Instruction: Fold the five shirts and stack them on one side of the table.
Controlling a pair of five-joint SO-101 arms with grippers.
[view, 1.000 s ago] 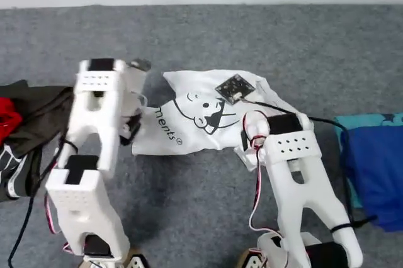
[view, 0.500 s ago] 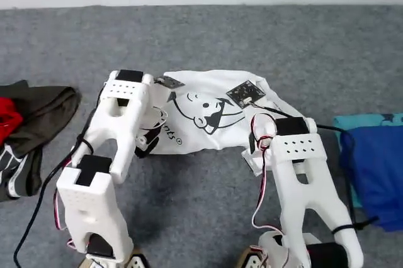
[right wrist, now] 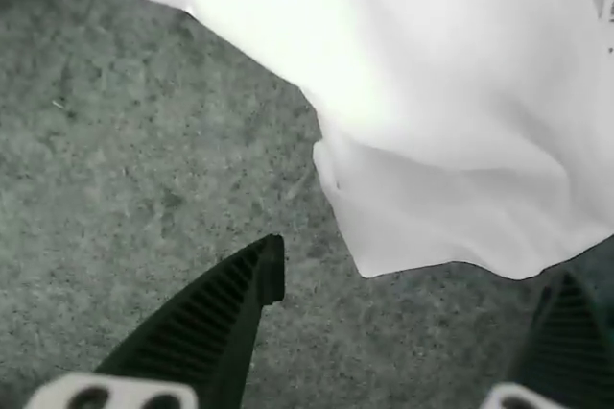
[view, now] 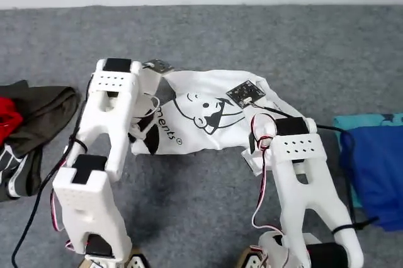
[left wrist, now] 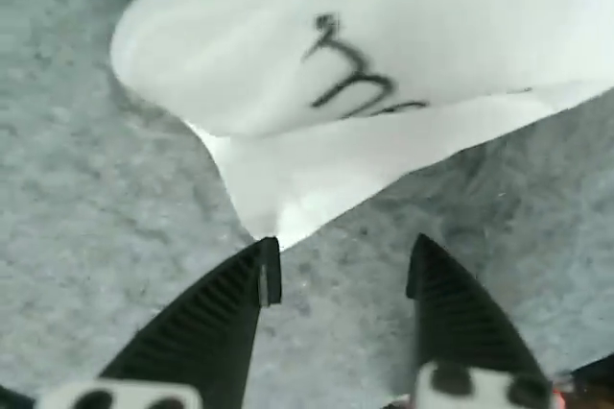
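A white shirt (view: 208,114) with a black drawing lies crumpled in the middle of the grey table. My left gripper (left wrist: 345,255) is open just above the table, and the shirt's (left wrist: 384,35) near-left corner points into the gap between its black fingers (left wrist: 225,299). In the high view the left arm (view: 107,117) stands at the shirt's left edge. My right gripper (right wrist: 417,270) is open at the near-right hem of the shirt (right wrist: 432,92), with the cloth's edge lying between its fingers. The right arm (view: 293,155) covers that hem from above.
A heap of dark shirts (view: 34,114) with a bit of red (view: 6,120) lies at the left edge. Folded blue shirts (view: 374,167) lie at the right edge. Grey table (view: 208,192) shows between the arms and beyond the shirt.
The left arm swung right onto the shirt's left side, then drew back a little to its left edge. The right arm shifted only slightly. The shirt kept its place.
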